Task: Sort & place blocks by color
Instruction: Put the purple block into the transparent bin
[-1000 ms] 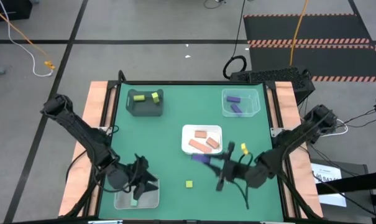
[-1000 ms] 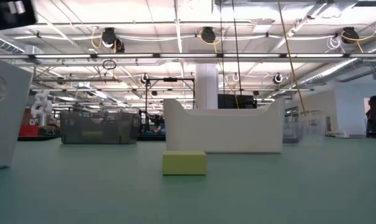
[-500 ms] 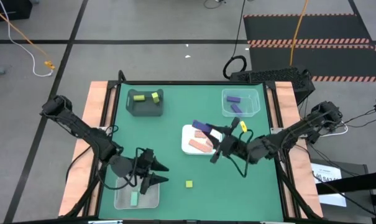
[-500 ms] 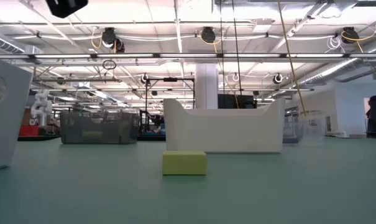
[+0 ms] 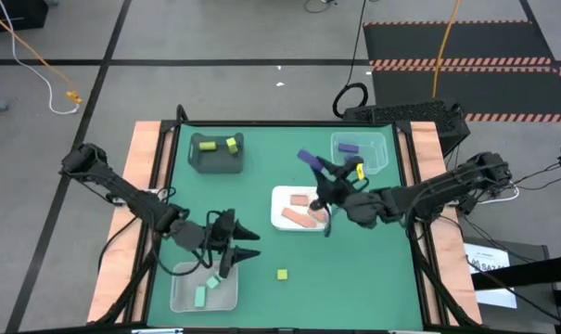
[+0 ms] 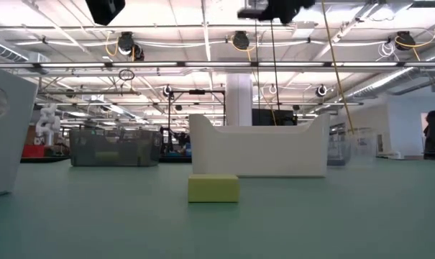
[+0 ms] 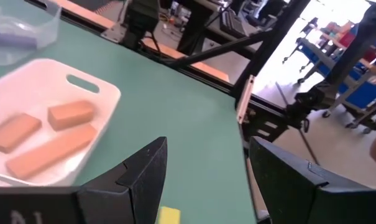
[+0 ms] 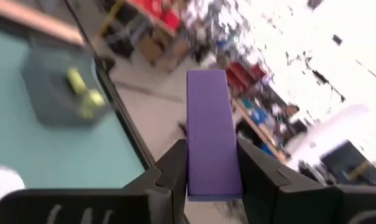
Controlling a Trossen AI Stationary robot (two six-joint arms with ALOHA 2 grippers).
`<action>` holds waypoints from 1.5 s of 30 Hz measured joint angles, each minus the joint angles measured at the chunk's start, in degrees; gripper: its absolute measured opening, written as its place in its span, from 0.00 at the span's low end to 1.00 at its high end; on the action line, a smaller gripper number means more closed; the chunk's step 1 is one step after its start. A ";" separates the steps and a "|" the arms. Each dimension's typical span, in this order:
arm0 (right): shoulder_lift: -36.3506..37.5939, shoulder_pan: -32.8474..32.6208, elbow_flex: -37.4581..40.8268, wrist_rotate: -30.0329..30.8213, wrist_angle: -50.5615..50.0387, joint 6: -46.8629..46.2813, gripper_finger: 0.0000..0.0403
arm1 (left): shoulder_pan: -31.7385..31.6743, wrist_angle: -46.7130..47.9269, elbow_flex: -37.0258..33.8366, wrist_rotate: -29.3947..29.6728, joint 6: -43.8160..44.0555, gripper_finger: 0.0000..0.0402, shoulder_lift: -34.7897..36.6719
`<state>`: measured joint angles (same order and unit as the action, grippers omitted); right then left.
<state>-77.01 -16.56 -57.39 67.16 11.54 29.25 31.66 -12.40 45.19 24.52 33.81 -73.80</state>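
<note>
The right jaws (image 8: 212, 165) are clamped on a purple bar (image 8: 212, 134), which stands up between the two fingers in the right wrist view. From above, that bar (image 5: 309, 159) hangs over the table (image 5: 261, 199) between the white tray (image 5: 285, 223) and the clear tray (image 5: 380, 158) at the far right, clear of both. The left jaws (image 7: 203, 177) are spread wide and hold nothing; in the high view they (image 5: 246, 245) hover above the table just beside the near-left clear tray (image 5: 183, 299).

The white tray holds three salmon blocks (image 5: 306, 211), also seen in the left wrist view (image 7: 48, 134). The far-right clear tray holds two purple blocks (image 5: 349, 153). The dark grey tray (image 5: 217, 163) at the far left holds two yellow blocks (image 5: 219, 145). Two mint blocks (image 5: 206, 289) lie in the near-left clear tray. One yellow-green cube (image 5: 282, 275) sits alone on the table near the front edge, between the near-left tray and the white tray; in the low view it (image 6: 213, 188) rests flat in front of the white tray. A small yellow tag (image 5: 361, 172) shows on the right arm, near the far-right clear tray.
</note>
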 joint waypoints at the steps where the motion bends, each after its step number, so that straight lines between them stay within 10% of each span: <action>1: 0.00 0.80 0.00 0.50 -3.33 -2.21 0.24 | -0.34 0.01 0.00 0.00 -0.70 0.57 0.00; 10: 0.00 10.31 0.02 -0.21 -34.18 -23.48 0.24 | -4.42 0.10 0.00 -0.03 -5.71 0.57 0.00; 22: 0.00 28.84 0.02 -21.94 -63.74 -40.16 0.24 | -9.25 0.78 0.00 -1.08 -6.70 0.57 0.00; 45: 0.00 51.45 0.03 -45.02 -62.34 -37.50 0.24 | -12.15 5.01 0.00 -1.08 -4.43 0.57 0.00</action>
<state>-77.01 34.89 -57.35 22.14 -50.80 -8.26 19.51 -7.40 45.19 23.44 29.38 -73.80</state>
